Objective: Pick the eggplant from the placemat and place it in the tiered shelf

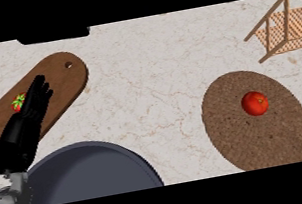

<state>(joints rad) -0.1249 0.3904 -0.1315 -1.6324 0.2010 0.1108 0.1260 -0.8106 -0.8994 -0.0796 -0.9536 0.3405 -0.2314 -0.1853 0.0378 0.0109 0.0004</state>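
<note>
A round red fruit with a green stem, point(255, 103) more like a tomato than an eggplant, lies on the brown round placemat point(266, 139) at the right. At the upper right corner stands the wooden tiered shelf point(298, 27), only partly in view. My left hand point(28, 118) shows at the left edge, open with fingers pointing up, resting over a wooden cutting board point(61, 84). It is far from the placemat. My right hand is not in view.
A small red and green vegetable point(18, 102) lies on the cutting board, partly hidden by my left hand. A large dark grey-blue plate point(95, 172) sits at the lower left. A black object point(54, 36) lies at the counter's far edge. Dark wood borders the counter's upper left.
</note>
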